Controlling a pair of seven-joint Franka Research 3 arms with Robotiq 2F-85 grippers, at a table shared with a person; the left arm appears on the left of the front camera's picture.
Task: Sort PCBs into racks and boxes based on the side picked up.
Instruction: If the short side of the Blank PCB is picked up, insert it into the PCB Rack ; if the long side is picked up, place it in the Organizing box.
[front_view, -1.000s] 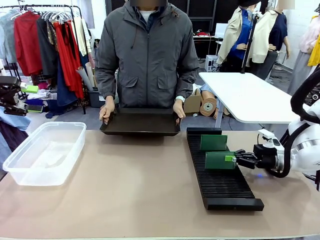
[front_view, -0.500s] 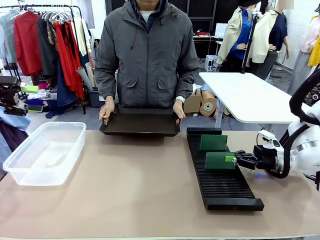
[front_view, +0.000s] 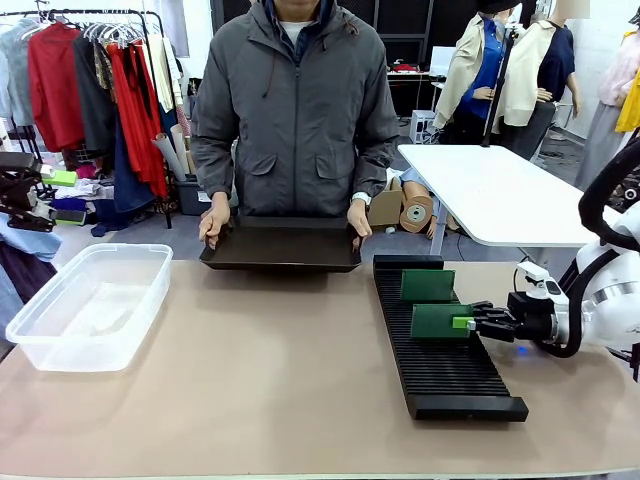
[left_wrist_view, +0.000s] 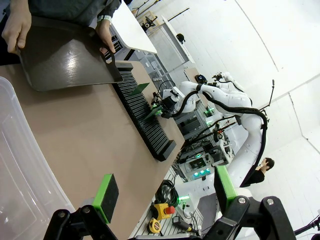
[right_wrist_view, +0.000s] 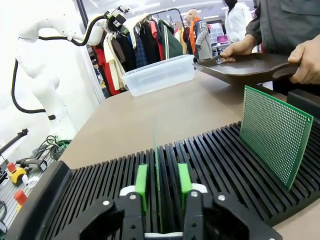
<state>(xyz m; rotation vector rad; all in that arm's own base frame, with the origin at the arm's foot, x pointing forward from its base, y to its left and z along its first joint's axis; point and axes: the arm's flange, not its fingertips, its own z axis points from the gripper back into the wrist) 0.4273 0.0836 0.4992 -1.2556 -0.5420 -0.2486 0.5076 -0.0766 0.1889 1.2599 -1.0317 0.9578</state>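
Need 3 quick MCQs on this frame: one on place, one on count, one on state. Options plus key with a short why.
1. Where does the clear tub sit?
A. the robot's left side of the table
B. on the rack
C. in the person's hands

2. How many circuit boards stand in the black rack?
A. none
B. two
C. five

3. What state is the dark tray in?
A. held at both ends by the person
B. lying flat in the tub
C. gripped by the right end effector

Key: 1 A, tub is at picture left in the front view. 2 B, near board and far board stand upright. 3 A, a hand grips each end.
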